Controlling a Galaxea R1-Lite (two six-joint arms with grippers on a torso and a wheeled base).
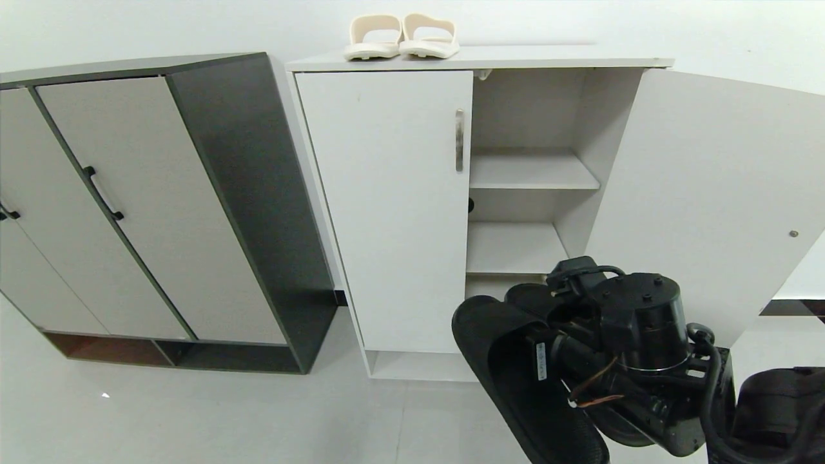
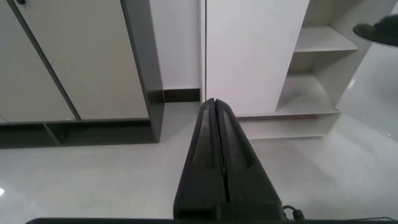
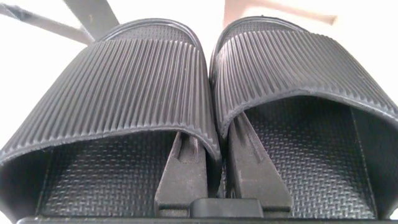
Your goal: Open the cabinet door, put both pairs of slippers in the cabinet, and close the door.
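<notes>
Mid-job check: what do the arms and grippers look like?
Mostly black. The right arm has a round wrist housing with screw heads, looped black cables, thin orange wires and a small white label. The left gripper has two long, flat, tapering fingers; the right gripper has similar ones.

We see black slippers [image 3: 149, 81] of matt rubber, straps ribbed, footbeds diamond-textured; the white cabinet [image 1: 387, 212] is smooth matt board, its handle [image 1: 459, 140] metal, cream slippers [image 1: 403, 38] atop it matt.
</notes>
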